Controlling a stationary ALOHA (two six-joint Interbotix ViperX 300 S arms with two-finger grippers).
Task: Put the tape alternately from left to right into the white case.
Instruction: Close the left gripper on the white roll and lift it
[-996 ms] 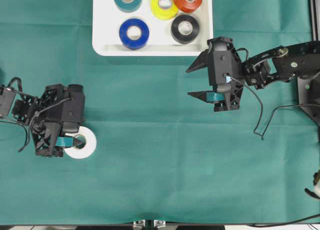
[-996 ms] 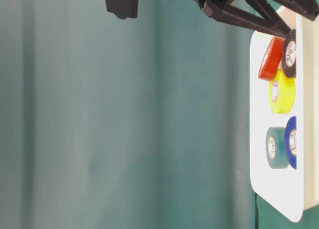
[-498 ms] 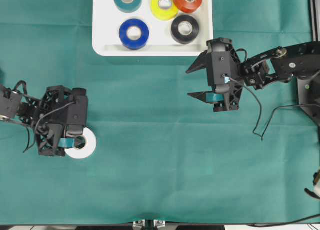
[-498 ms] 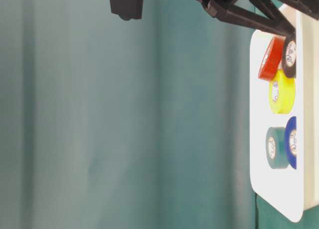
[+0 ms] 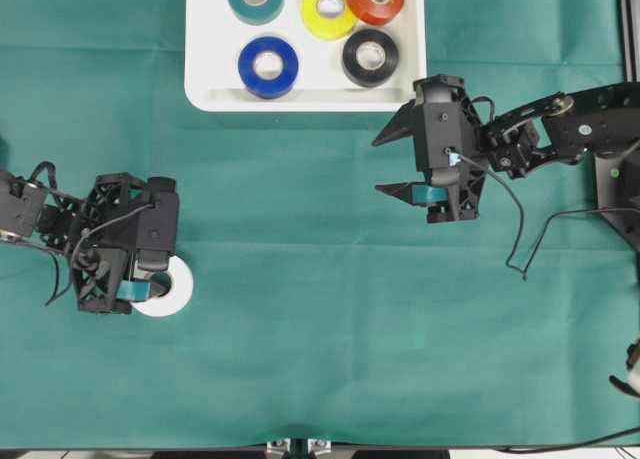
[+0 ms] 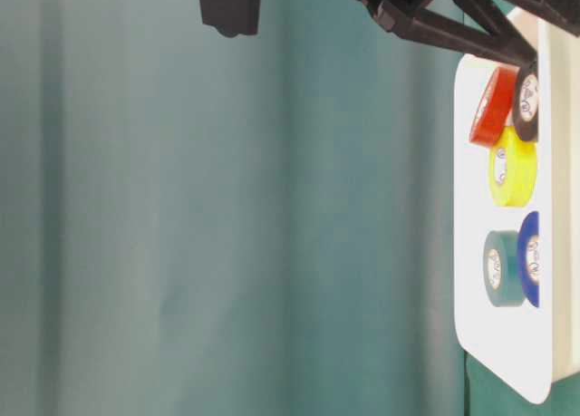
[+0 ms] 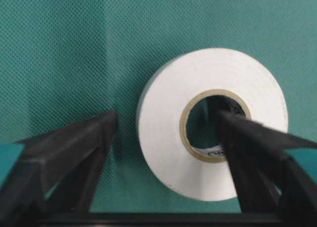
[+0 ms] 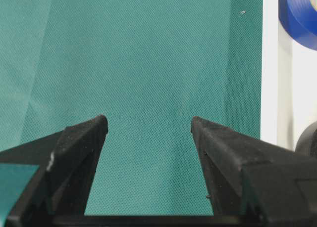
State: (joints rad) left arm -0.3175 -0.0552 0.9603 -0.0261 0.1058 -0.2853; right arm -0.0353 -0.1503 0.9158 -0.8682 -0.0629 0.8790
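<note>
The left tool (image 5: pixel 150 282) has one finger inside the white roll (image 7: pixel 210 123) at the counter's eight o'clock, not yet clamped. Right tool (image 5: pixel 398 164) gapes empty. Next: pinch, lift toward the white case (image 5: pixel 210 89) at twelve.

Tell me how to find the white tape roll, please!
Look at the green cloth, below the white case and off to the left. There the left gripper sits over the white roll. It is the only roll outside the case.
</note>
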